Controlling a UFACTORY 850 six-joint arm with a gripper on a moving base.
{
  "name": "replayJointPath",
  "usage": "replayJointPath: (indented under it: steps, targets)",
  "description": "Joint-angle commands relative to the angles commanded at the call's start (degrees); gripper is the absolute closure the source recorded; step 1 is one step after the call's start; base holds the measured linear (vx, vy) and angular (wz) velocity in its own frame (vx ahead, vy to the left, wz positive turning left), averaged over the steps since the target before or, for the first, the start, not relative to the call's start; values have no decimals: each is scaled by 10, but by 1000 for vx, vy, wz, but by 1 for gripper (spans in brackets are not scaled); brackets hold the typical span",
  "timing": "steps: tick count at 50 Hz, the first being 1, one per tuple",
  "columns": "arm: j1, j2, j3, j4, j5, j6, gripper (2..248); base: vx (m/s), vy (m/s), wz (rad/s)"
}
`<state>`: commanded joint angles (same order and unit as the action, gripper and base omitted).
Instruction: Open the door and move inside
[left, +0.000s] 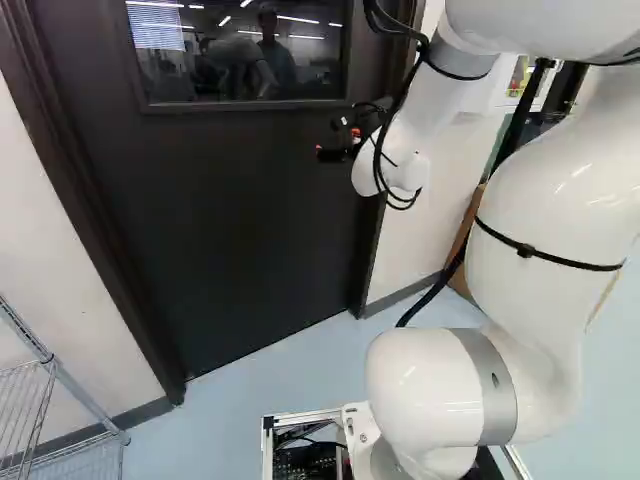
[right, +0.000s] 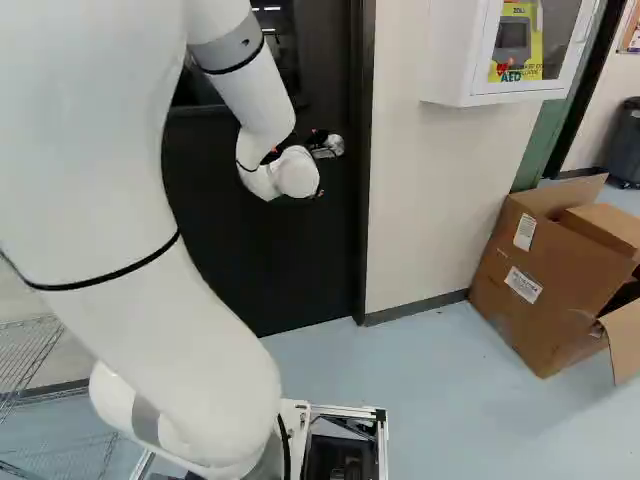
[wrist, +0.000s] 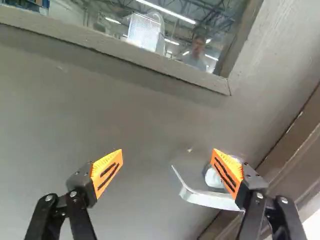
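Dark door shut, lever handle ungrasped. Left base view: gripper, spread wide, at two o'clock from door's centre. Remaining: handle turn, opening, entry.

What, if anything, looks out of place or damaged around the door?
Only the cardboard box, right of the door in the right base view, looks untidy: its flaps hang open. No damage shows on the lever.
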<state>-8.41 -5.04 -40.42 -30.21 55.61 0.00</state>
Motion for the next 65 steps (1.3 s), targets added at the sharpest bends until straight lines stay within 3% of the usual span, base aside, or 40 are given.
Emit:
replayJointPath:
  steps: [65]
  targets:
    - [5, -72, 13, 0, 0, 0, 3, 0, 0, 0]
